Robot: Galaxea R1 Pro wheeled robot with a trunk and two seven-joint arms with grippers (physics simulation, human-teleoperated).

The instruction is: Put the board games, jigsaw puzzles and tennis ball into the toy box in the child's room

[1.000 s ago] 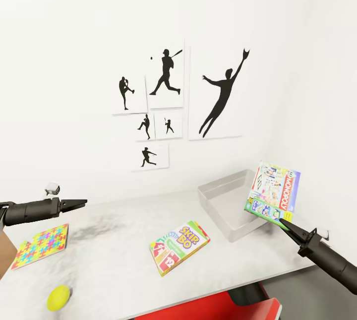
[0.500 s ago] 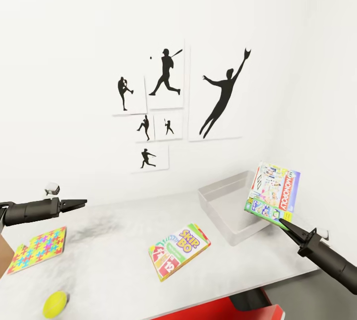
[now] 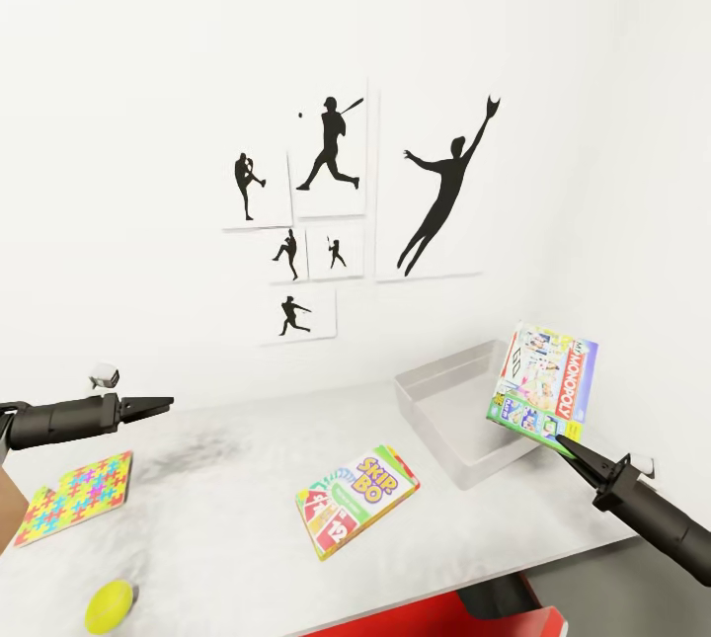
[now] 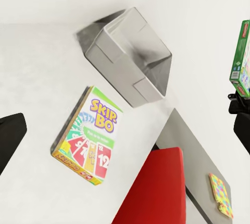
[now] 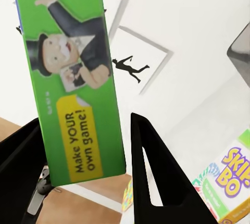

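1. Head view: the right gripper [image 3: 561, 444] holds a Monopoly box [image 3: 544, 386] upright by its lower edge, above the near right corner of the toy box [image 3: 434, 387].
2. The right wrist view shows the two fingers [image 5: 156, 166] clamped on the green side of the Monopoly box [image 5: 73, 73], one on each face, with the box standing out beyond the fingertips.
3. The toy box is a shallow grey open tray on the white table [image 3: 227, 518]; its visible floor is bare. The left wrist view shows the toy box [image 4: 130, 52] the same way, with nothing lying in the part that can be seen.
4. A Skip-Bo box [image 3: 357, 495] lies flat on the table, between the two grippers and apart from the toy box.
5. The left gripper [image 3: 158, 405] hangs above the table with its fingers wide open, holding nothing.
6. Below the left fingers a jigsaw puzzle [image 3: 77, 496] lies flat, and a tennis ball [image 3: 110, 605] rests near the table's front edge.
7. A red chair [image 4: 161, 187] stands at the table's front edge.
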